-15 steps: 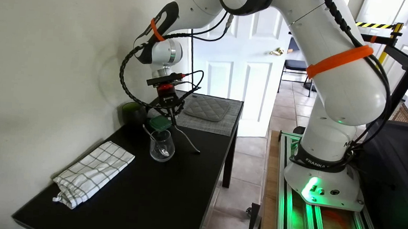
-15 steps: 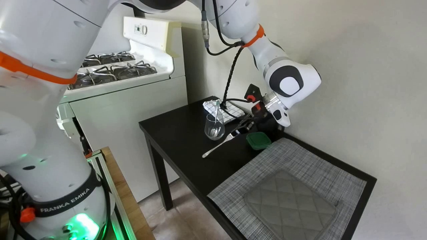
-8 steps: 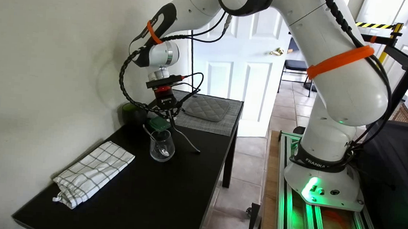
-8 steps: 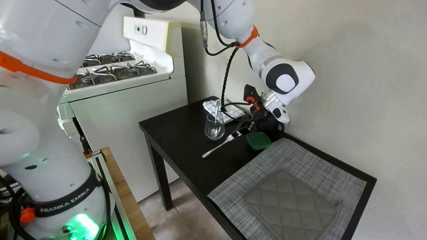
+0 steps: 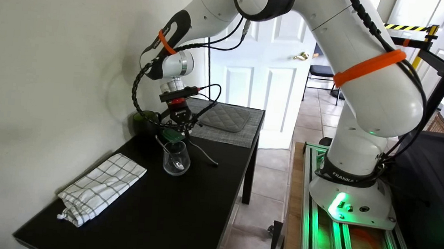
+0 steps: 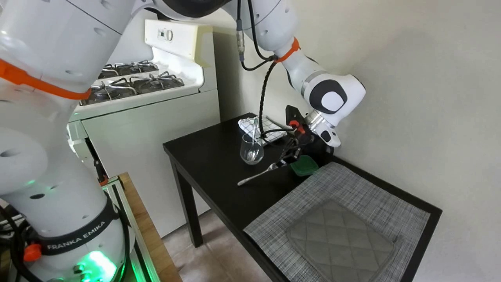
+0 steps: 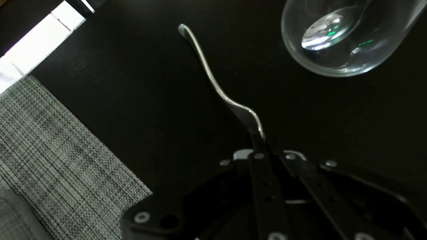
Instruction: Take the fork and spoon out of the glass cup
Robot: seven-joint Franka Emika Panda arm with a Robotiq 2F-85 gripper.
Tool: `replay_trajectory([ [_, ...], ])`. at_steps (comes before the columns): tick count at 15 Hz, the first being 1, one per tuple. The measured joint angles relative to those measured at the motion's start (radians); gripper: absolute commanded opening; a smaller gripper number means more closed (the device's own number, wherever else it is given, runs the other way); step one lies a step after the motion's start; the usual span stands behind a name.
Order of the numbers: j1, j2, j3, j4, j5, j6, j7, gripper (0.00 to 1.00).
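Note:
The glass cup [image 5: 184, 159] [image 6: 244, 151] [image 7: 367, 60] stands on the black table. The spoon [image 5: 178, 165] [image 6: 255, 127] [image 7: 318, 33] is inside it, bowl at the bottom and handle leaning out above the rim. The fork [image 5: 204, 151] [image 6: 254, 177] [image 7: 208, 71] is outside the cup, beside it. Its handle end touches the table. My gripper [image 5: 186, 133] [image 6: 282, 162] [image 7: 263, 141] points down, and its nearly joined fingertips are shut on the fork's head. The tines are hidden by the fingers in the wrist view.
A green rounded container [image 5: 172, 135] [image 6: 304, 166] sits close beside the gripper. A dark pot [image 5: 144, 124] stands against the wall behind it. A checked cloth [image 5: 102, 188] lies along the wall side. A grey placemat [image 7: 66, 150] with a quilted pad [image 6: 340, 243] covers one table end.
My gripper has moved down toward the table over the last half second. The fork's head has come down with it, while its handle end stays in place. The cup and spoon have not moved.

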Motion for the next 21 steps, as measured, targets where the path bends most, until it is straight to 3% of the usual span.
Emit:
replay_trajectory([
  [12, 0.004, 0.032, 0.0, -0.001, -0.038, 0.065, -0.022, 0.01],
  [13, 0.005, 0.033, 0.0, -0.002, -0.04, 0.065, -0.025, 0.12],
  [17, 0.015, 0.036, 0.0, -0.011, -0.048, 0.09, -0.032, 0.26],
  [18, 0.017, 0.038, 0.0, -0.015, -0.048, 0.099, -0.033, 0.22],
  [20, 0.018, 0.044, 0.0, -0.018, -0.049, 0.112, -0.035, 0.51],
  [21, 0.018, 0.044, 0.0, -0.018, -0.049, 0.113, -0.035, 0.56],
])
